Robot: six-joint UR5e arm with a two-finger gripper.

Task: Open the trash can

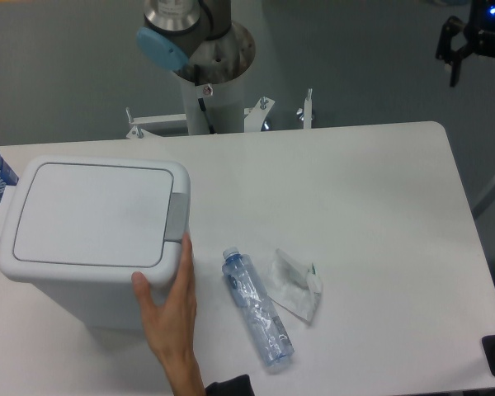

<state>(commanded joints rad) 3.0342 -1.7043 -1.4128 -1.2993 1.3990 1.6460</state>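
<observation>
A white tabletop [363,206] carries the trash can [95,223] at its left, lid shut, a hand [172,318] against its side. The end effector [460,41] hangs top right, fingers apart.

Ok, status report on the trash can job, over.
Pincer up at far right, off the table, state unclear. Trash can lid shut, grey tab untouched. Human hand against the can's front side, near the tab.

Robotics lab: grey-and-blue robot arm base [187,21] on white pedestal [210,103] at 12 o'clock behind plain white rectangular worktop [379,214]; bare grey floor [355,58].
</observation>
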